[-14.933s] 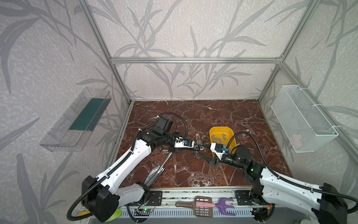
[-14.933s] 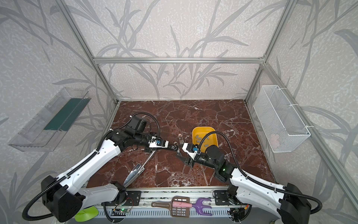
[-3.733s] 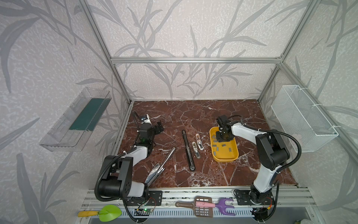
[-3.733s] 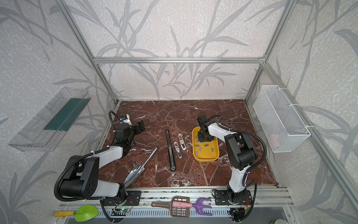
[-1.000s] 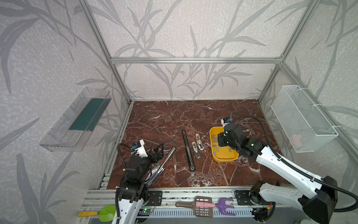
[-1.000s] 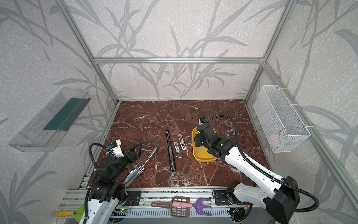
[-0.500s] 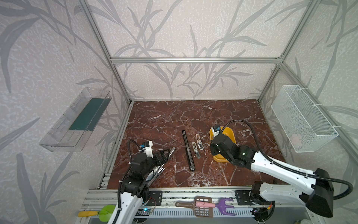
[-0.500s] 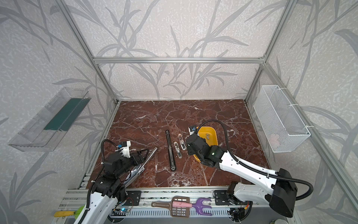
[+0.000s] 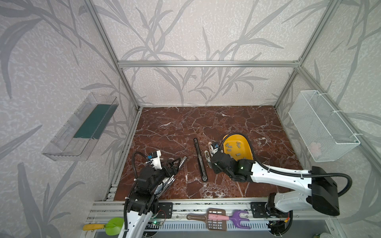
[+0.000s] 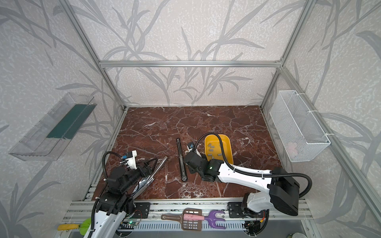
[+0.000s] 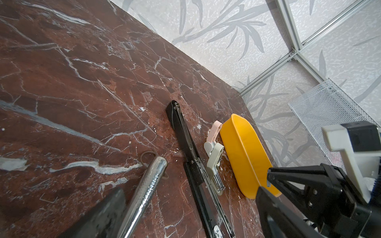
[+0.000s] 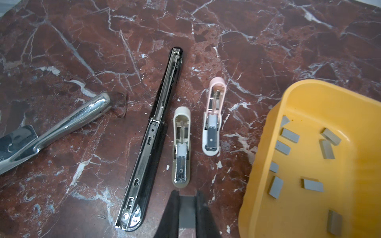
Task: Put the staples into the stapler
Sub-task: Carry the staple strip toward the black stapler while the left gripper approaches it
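swinging off the yellow tray (image 9: pixel 246 149) it hung over a second ago, the right arm (image 9: pixel 268 175) now lies low across the counter (image 9: pixel 175 127) in both top views. its wrist sits over the two small staplers (image 9: pixel 206 155), just beside the long black stapler (image 9: pixel 199 158), and the right jaws are hidden beneath it there. the left arm (image 10: pixel 121 179) has barely moved, elbow folded near the front edge, with the left jaws spread wide and empty just beside the chrome tool (image 10: pixel 160 162). from the left wrist, the chrome tool, black stapler, small staplers and tray lie side by side ahead of that arm, none of them touched by it. from the right wrist, the right jaws are pinching a grey staple strip (image 12: pixel 186 214) and point at the opened beige stapler (image 12: pixel 181 148), with the pink stapler (image 12: pixel 213 119) just beside it. the other staples (image 12: pixel 290 136) lie loose in the tray. the pick looks done, and seating the strip in the beige stapler's channel seems to be the step in hand.
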Available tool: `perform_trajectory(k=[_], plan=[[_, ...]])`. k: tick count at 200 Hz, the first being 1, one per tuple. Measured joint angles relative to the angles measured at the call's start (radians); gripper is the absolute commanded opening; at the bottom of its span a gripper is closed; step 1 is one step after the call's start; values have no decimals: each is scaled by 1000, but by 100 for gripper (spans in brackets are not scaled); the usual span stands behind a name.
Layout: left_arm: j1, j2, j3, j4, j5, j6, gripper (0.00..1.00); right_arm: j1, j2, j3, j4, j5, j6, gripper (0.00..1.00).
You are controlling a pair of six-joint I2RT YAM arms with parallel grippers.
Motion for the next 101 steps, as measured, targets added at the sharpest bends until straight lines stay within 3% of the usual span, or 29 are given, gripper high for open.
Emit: perform_trajectory(k=[101], plan=[[-7, 22, 0, 3, -8, 0, 99, 88, 203, 101, -1, -22, 106, 0]])
